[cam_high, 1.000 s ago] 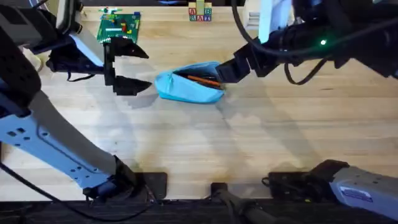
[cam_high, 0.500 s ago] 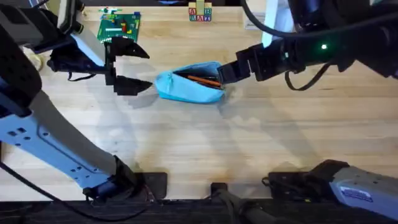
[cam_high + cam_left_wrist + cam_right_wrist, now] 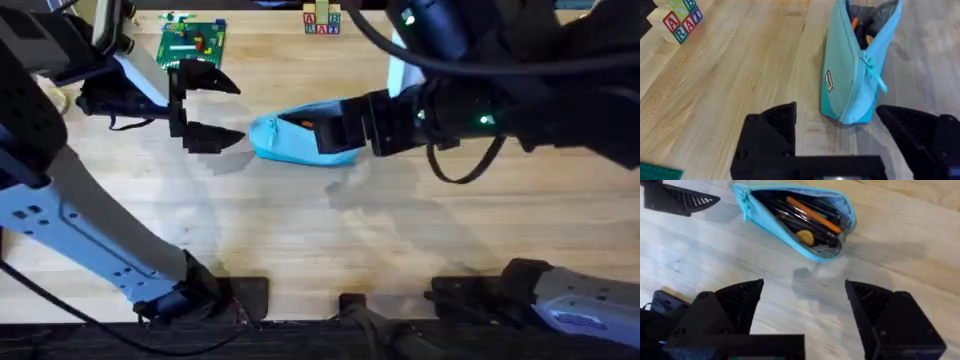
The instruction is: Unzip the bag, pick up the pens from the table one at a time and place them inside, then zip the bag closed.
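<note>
Light wooden planks with visible grain make up the table point(image 3: 330, 240), which spans the whole overhead view. Across its right half reaches the right arm point(image 3: 500, 110), large and dark, stretching toward the middle so that its gripper point(image 3: 340, 128) hangs over the right end of the bag point(image 3: 290, 145). From the lower left rises the left arm point(image 3: 60, 220), whose gripper point(image 3: 205, 108) sits just to the left of the bag without touching it, its two black fingers spread wide. The right wrist view shows the right gripper point(image 3: 802, 302) also spread wide and holding nothing, above bare wood a little apart from the bag point(image 3: 795, 220). That light blue pouch lies on the table near its centre, unzipped, its mouth gaping along its length. Inside it rests an orange pen point(image 3: 812, 214) among darker contents, with a small round yellowish item beside it that I cannot identify. In the left wrist view the bag point(image 3: 850, 85) stands on its edge between the left gripper point(image 3: 850, 127) fingers' line of sight, its teal pull tab point(image 3: 875, 77) hanging at the near end. At the far edge of the table lie a green toy-brick baseplate point(image 3: 192, 42) and a small stack of lettered blocks point(image 3: 322, 22).
</note>
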{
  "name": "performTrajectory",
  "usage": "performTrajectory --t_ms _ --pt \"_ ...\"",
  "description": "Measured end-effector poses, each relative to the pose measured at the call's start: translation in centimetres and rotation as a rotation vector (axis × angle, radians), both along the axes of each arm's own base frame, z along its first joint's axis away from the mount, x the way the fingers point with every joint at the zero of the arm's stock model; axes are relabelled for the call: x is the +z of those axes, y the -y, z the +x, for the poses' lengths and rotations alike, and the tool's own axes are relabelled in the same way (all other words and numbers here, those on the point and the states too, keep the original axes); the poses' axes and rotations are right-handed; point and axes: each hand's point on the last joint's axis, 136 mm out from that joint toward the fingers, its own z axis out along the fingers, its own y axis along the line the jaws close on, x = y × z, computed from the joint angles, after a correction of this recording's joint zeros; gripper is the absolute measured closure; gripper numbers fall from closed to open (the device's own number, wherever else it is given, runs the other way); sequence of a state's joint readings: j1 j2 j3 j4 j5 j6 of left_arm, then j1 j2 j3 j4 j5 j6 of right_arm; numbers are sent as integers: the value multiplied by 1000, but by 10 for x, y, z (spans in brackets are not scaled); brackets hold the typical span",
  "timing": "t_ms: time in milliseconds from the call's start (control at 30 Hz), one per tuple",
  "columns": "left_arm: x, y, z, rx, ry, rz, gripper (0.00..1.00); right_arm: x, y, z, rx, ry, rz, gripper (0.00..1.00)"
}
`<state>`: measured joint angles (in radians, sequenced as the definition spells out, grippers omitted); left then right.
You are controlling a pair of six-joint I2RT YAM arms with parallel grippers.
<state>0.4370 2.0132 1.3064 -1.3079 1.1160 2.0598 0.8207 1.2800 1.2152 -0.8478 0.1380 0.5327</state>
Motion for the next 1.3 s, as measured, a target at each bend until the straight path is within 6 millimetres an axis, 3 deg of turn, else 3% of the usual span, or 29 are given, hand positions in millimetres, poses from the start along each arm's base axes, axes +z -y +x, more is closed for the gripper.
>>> performTrajectory --t_ms 300,667,900,1300 --pt "0 0 0 0 0 0 7 1 -14 -14 -61 -29 51 3" --pt "0 0 0 0 0 0 7 2 -17 -13 -178 -65 120 3" --pt "0 0 0 1 1 -3 7 -9 -49 -11 -152 -71 149 4" --pt "1 0 1 3 3 -6 7 -12 -82 -12 -136 -87 170 4"
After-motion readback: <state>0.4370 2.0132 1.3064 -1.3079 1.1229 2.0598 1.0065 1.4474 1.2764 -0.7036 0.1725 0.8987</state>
